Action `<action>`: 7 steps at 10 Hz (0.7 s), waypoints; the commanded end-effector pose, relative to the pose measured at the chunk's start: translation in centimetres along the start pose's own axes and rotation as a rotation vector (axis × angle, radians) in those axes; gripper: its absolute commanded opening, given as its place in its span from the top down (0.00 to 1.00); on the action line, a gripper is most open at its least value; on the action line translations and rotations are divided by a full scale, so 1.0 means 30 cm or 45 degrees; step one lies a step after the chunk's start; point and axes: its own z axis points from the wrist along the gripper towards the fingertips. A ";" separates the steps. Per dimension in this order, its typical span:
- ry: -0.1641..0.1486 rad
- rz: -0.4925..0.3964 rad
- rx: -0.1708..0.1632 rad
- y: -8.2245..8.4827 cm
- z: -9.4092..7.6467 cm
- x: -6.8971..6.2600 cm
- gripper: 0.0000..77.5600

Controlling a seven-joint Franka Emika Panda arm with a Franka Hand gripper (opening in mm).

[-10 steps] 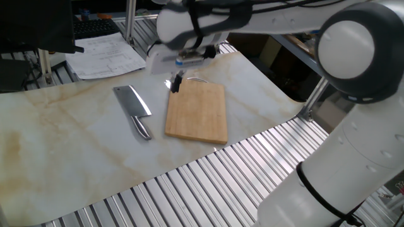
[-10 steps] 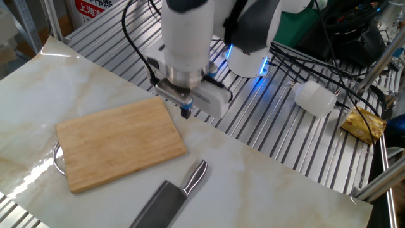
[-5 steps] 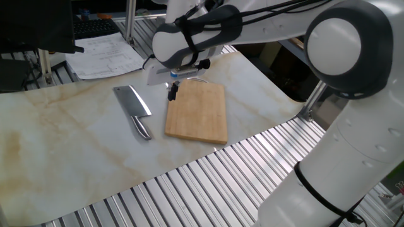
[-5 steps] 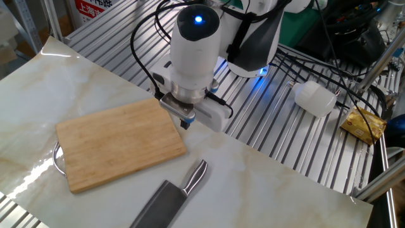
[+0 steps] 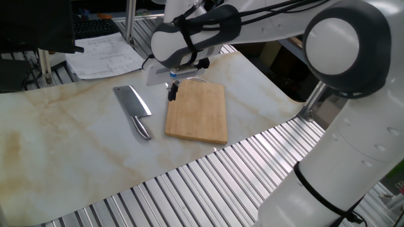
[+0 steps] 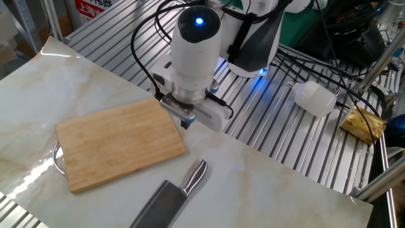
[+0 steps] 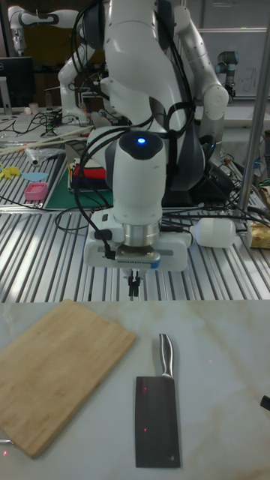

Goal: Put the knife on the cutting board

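The knife [image 5: 134,111] is a silver cleaver lying flat on the marble sheet, left of the cutting board [image 5: 197,112], its handle toward the near edge. In the other fixed view the knife [image 6: 169,201] lies below the board [image 6: 117,142]. The tall fixed view has the board [image 7: 56,371] at left and the knife [image 7: 157,409] at centre, handle pointing at the arm. My gripper [image 5: 172,93] hangs above the board's near corner, between board and knife, fingers together and holding nothing. It also shows pointing down as the gripper [image 6: 185,121] and the gripper [image 7: 133,283].
Papers [image 5: 107,53] lie at the far left of the table. A white cylinder [image 6: 314,98] and a yellow packet [image 6: 364,123] rest on the ribbed metal table beside the arm's base. A metal loop [image 6: 57,158] sticks out from the board's end.
Over the past second the gripper dropped lower. It has held still for the last half second. Knife and board have not moved.
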 end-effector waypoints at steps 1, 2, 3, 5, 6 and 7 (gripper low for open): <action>0.013 -0.020 -0.018 0.000 -0.003 -0.002 1.00; 0.002 -0.039 -0.023 0.000 -0.003 -0.002 1.00; 0.002 -0.039 -0.023 0.000 -0.003 -0.002 1.00; 0.065 -0.083 -0.010 0.000 -0.003 -0.002 1.00; 0.126 -0.056 0.021 0.000 -0.003 -0.002 1.00; 0.113 0.023 0.013 0.000 -0.003 -0.002 1.00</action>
